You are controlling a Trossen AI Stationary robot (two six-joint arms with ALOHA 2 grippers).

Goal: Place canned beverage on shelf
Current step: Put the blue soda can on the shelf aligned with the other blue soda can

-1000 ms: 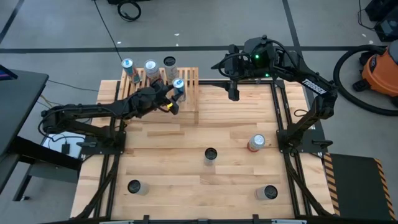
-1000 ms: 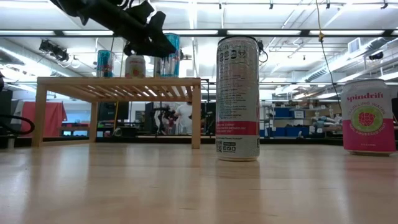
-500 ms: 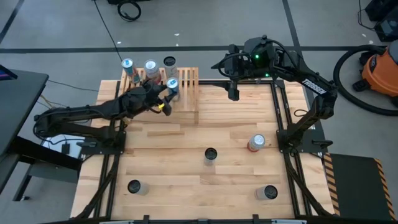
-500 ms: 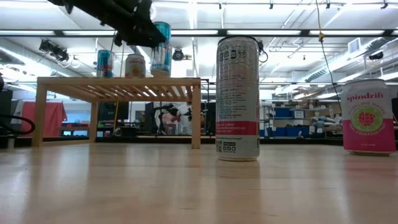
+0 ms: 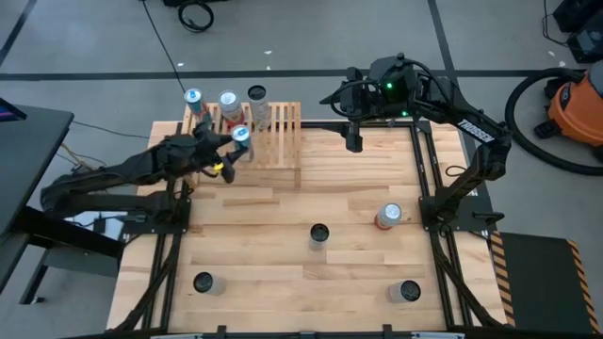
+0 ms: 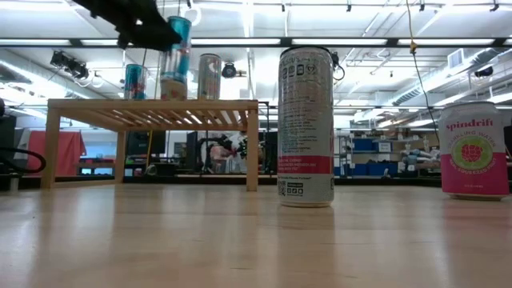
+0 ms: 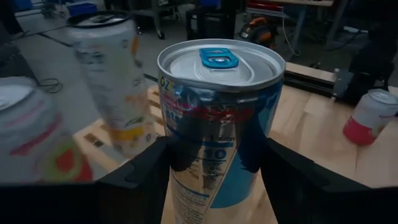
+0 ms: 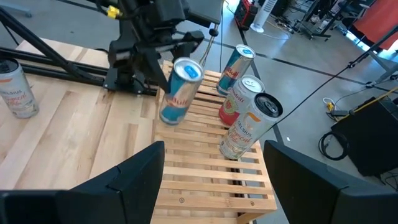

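Observation:
My left gripper [image 5: 234, 146] is shut on a blue-and-silver slim can [image 5: 240, 135] with a blue tab. It holds the can over the left half of the light-wood slatted shelf [image 5: 278, 132] at the table's far left. The can also shows in the low view [image 6: 176, 46] and the right wrist view [image 8: 180, 90]. Three cans [image 5: 193, 96] [image 5: 228, 100] [image 5: 257, 94] stand on their bases along the shelf's far edge. My right gripper [image 5: 353, 141] is open and empty above the table's far edge, right of the shelf. My left gripper pinches the can's side wall [image 7: 186, 155] between its two fingers [image 7: 149, 171], about mid-height, below the rim. The fingers come roughly level from the table's left side. The can is lifted clear above the slats, nearly upright and a little tilted.
A tall silver can [image 5: 318, 234] stands mid-table. A pink-and-white can [image 5: 388, 216] stands to its right. Two more cans [image 5: 203, 281] [image 5: 408, 292] stand near the front edge. The right quarter of the shelf's slats [image 8: 205, 168] is bare.
My left gripper has carried the can toward the table's left edge and a little upward over the shelf. It has stayed shut on the can, which stays nearly upright.

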